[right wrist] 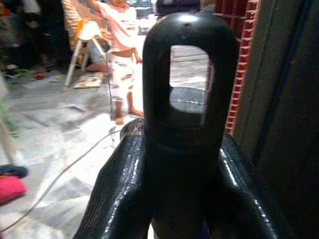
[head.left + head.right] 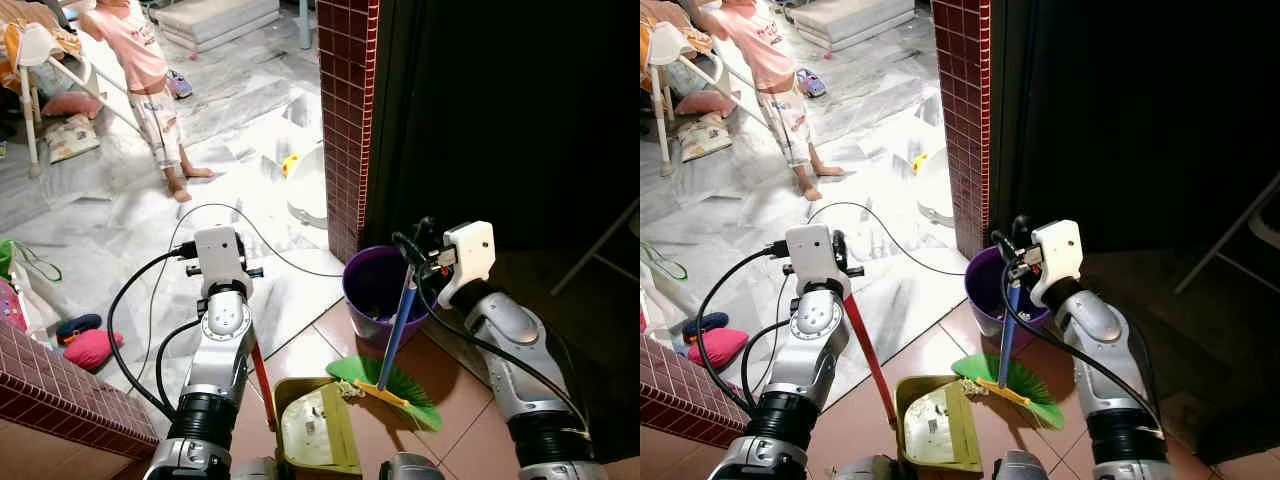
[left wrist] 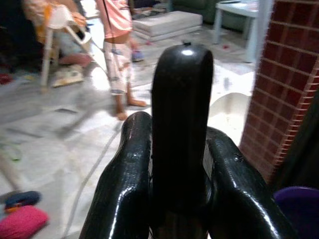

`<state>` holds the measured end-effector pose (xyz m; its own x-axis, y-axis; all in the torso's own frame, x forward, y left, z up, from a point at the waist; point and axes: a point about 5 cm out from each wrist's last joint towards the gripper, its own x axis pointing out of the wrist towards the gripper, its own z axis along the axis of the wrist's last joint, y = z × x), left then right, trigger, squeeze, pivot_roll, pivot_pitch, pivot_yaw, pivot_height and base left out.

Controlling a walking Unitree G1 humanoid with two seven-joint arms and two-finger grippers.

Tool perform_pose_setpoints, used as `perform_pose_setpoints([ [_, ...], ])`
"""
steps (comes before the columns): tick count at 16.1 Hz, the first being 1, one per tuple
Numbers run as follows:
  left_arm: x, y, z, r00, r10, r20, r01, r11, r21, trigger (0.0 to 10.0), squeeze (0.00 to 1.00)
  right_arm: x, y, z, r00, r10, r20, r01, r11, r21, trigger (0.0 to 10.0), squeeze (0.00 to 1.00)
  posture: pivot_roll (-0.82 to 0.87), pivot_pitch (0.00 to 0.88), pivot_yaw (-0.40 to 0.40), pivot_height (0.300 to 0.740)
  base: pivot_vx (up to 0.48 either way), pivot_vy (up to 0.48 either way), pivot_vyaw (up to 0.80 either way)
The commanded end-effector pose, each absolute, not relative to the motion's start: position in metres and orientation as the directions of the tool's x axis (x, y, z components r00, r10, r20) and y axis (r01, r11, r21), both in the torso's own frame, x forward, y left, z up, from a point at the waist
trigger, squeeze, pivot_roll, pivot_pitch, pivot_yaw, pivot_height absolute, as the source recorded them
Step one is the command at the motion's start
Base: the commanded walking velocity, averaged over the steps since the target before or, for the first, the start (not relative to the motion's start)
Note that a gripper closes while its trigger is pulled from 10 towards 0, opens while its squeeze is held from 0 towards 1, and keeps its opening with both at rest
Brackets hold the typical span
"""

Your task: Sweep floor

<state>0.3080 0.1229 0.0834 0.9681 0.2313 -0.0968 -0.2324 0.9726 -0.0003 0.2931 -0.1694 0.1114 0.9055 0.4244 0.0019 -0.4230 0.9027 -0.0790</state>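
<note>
A broom with a blue handle and green bristles stands on the terracotta tiles in front of me. My right gripper is shut on the black cap of the broom handle. An olive dustpan holding pale debris lies just left of the bristles. Its red pole rises to my left gripper, which is shut on the pole's black end.
A purple bucket stands behind the broom at the foot of a red brick pillar. A person stands on the marble floor beyond. A black cable, a white basin and a low brick wall lie to the left.
</note>
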Motion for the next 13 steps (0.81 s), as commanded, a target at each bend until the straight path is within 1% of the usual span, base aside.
perform_pose_setpoints([
  [1,0.312,0.133,0.09,0.96,0.274,-0.061,-0.271,0.961,0.053,10.0,0.0,0.296,-0.17,0.116,0.914,0.404,0.026,-0.4,0.911,-0.096,10.0,0.0,-0.17,0.0,0.106,0.74,0.0,0.0,0.0],
  [4,0.312,0.146,0.096,0.937,0.35,-0.013,-0.348,0.934,0.082,10.0,0.0,0.294,-0.174,0.113,0.938,0.345,0.019,-0.338,0.928,-0.157,10.0,0.0,-0.17,0.0,0.099,0.74,0.0,0.0,0.0],
  [7,0.312,0.148,0.095,0.931,0.365,-0.014,-0.362,0.927,0.096,10.0,0.0,0.29,-0.167,0.11,0.938,0.344,0.031,-0.335,0.928,-0.159,10.0,0.0,-0.17,0.0,0.098,0.74,0.0,0.0,0.0],
  [11,0.311,0.143,0.091,0.931,0.365,-0.028,-0.361,0.928,0.096,10.0,0.0,0.285,-0.152,0.102,0.928,0.372,0.016,-0.368,0.922,-0.124,10.0,0.0,-0.17,0.0,0.098,0.74,0.0,0.0,0.0],
  [13,0.312,0.142,0.089,0.923,0.382,-0.039,-0.377,0.921,0.1,10.0,0.0,0.282,-0.144,0.101,0.904,0.427,0.012,-0.427,0.904,-0.035,10.0,0.0,-0.17,0.0,0.096,0.74,0.0,0.0,0.0],
])
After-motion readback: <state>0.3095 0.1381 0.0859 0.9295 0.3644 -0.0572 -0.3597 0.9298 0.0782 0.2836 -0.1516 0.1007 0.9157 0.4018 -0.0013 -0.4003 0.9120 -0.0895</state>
